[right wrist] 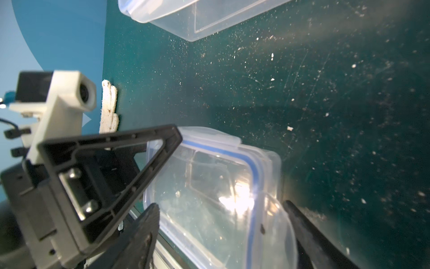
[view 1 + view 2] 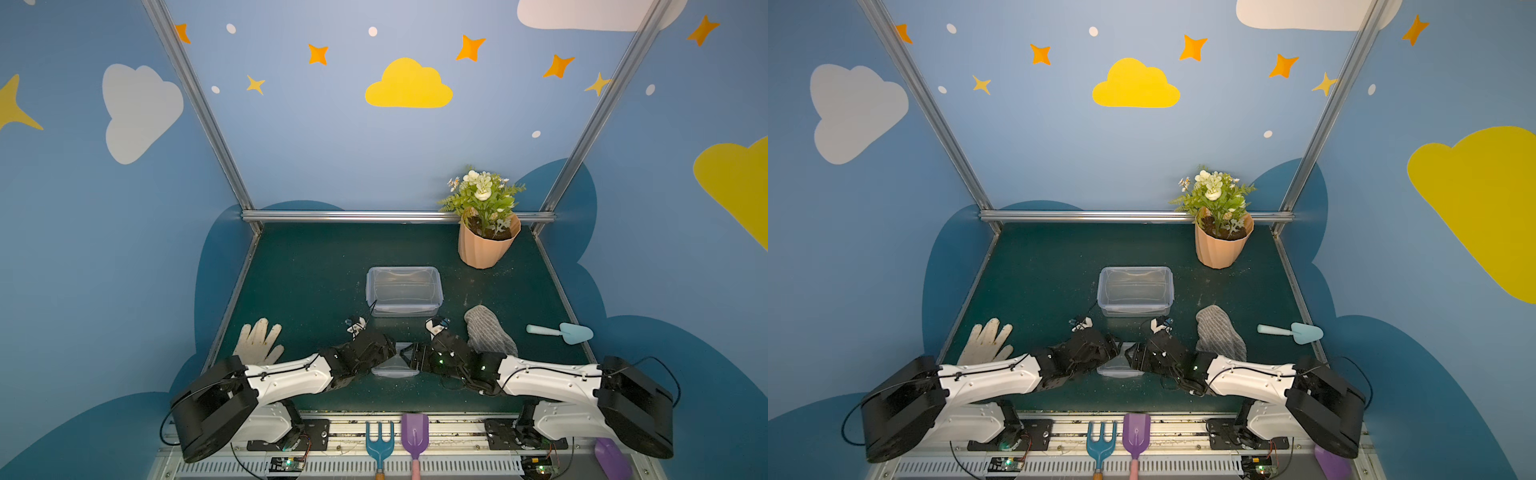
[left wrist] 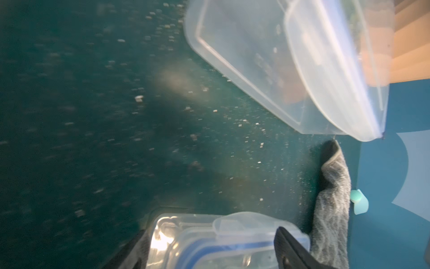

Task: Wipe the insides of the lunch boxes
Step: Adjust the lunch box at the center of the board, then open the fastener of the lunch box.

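**Overhead and wrist views.** You are looking down on a dark green counter [image 2: 316,266] that is carrying a scatter of pale crumbs [image 1: 289,128].

- At its far right corner a potted plant [image 2: 488,245] is standing upright in a ribbed peach pot.
- The large lunch box [image 2: 404,291] is sitting at mid-counter, clear of everything else in both top views [image 2: 1136,291]. It is a clear rectangular tub with rounded corners and slightly cloudy walls. In the right wrist view a faint blue tint is showing on its upper rim.
- A white work glove [image 2: 259,340] is lying flat by the near left edge.
- A grey striped cloth [image 2: 488,332] is lying crumpled just beyond your right arm.
- The small lunch box [image 1: 209,198] is resting near the front edge, between your two wrists. It is closer to you than the large one and apart from it. It is equally clear and round-cornered, and glare is shining off its top. A blue-trimmed lid [image 1: 252,167] is lying on it.
- Your left hand [image 3: 210,231] is spread wide, with one finger on each side of the small box.
- Your right hand [image 1: 221,203] is likewise spread, straddling the same box from the opposite side. You cannot tell whether any finger is touching the plastic.
- A pale blue trowel [image 2: 561,332] is lying near the right edge, beyond the cloth.
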